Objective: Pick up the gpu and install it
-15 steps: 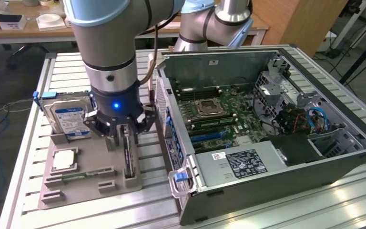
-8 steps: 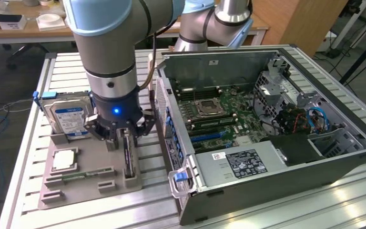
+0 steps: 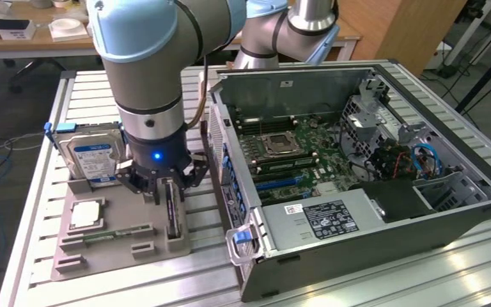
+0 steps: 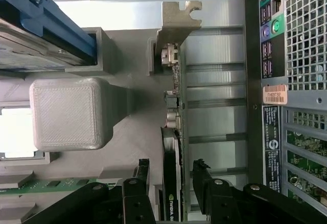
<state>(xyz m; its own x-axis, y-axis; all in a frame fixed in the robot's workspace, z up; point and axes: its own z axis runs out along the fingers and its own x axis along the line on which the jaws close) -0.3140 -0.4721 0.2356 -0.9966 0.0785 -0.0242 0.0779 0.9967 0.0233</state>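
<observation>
The gpu stands on its long edge in a slot of the grey holder tray, on the exterior view's left of the computer case. My gripper is lowered straight over it, open, one finger on each side of the card. In the wrist view the gpu runs edge-on between the black fingers, with a small gap on both sides. Its silver bracket is at the far end. The black cooler with a green logo sits between the jaws.
The open computer case lies on its side at the exterior view's right, motherboard exposed. The tray also holds a blue-labelled hard drive, a processor and a green memory stick. The case's rear wall is close beside the card.
</observation>
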